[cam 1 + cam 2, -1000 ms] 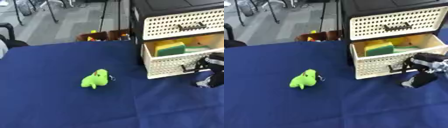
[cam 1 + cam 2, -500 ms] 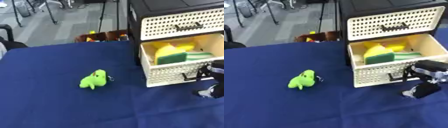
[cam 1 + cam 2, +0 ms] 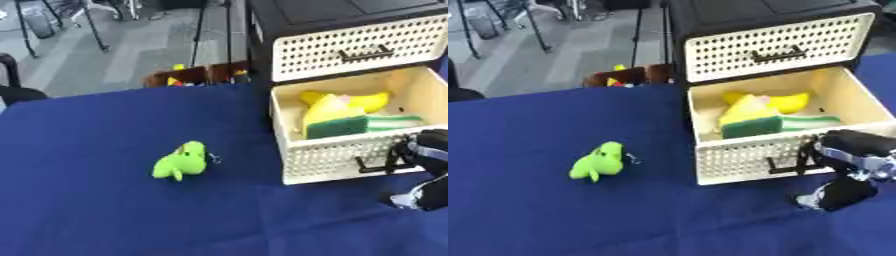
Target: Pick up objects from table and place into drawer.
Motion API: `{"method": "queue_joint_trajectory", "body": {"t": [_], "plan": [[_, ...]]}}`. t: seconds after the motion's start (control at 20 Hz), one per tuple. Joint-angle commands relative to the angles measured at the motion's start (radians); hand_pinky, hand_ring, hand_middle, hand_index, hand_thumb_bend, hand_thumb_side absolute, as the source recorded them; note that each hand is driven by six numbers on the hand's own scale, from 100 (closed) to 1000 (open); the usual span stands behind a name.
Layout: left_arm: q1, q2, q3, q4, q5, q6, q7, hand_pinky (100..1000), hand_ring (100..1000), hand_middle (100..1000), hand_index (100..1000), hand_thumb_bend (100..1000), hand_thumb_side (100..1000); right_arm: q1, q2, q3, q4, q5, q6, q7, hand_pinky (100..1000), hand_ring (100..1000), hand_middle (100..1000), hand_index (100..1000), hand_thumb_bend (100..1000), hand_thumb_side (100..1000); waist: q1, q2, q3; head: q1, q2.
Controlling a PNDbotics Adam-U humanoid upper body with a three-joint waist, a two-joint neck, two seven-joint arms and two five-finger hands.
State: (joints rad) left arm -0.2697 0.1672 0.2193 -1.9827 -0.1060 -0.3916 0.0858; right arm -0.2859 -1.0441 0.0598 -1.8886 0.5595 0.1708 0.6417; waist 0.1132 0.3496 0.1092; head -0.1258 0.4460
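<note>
A bright green plush toy (image 3: 598, 161) lies on the blue table (image 3: 553, 215), left of the drawer unit. The unit's lower cream drawer (image 3: 741, 161) stands pulled out. Inside it lie a yellow thing (image 3: 785, 101) and a green-and-yellow sponge (image 3: 750, 126). My right hand (image 3: 852, 149) is at the drawer's front, its fingers curled round the black handle (image 3: 785, 167). The left hand shows in neither view.
The upper cream drawer (image 3: 772, 42) of the black cabinet (image 3: 798, 7) is closed. Behind the table's far edge stands a brown box (image 3: 627, 77) with coloured items. Stands and chair legs stand on the grey floor (image 3: 562, 45) beyond.
The lower drawer has slid further out toward me with my right hand on its handle, so more of its contents show. The green toy has stayed in place.
</note>
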Motion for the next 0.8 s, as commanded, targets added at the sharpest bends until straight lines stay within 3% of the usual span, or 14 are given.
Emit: {"method": "queue_joint_trajectory", "body": {"t": [0.05, 0.55, 0.8], "plan": [[-0.005, 0.014, 0.010, -0.017, 0.003, 0.000, 0.003, 541, 748, 738, 868, 130, 963, 0.014, -0.034, -0.025, -0.044, 0.000, 0.011, -0.004, 100, 250, 143, 657, 443, 530, -0.003, -0.027, -0.002, -0.003, -0.008], [-0.003, 0.010, 0.008, -0.017, 0.004, 0.001, 0.000, 541, 750, 738, 869, 124, 964, 0.039, -0.033, -0.038, -0.044, 0.030, 0.050, -0.014, 100, 253, 146, 665, 431, 538, 0.000, -0.028, -0.004, -0.001, -0.013], [-0.002, 0.007, 0.009, -0.017, 0.005, 0.003, -0.001, 540, 751, 737, 868, 121, 966, 0.039, -0.027, -0.035, -0.062, 0.002, 0.038, -0.016, 100, 263, 163, 837, 462, 569, 0.002, -0.026, -0.006, 0.000, -0.014]]}}
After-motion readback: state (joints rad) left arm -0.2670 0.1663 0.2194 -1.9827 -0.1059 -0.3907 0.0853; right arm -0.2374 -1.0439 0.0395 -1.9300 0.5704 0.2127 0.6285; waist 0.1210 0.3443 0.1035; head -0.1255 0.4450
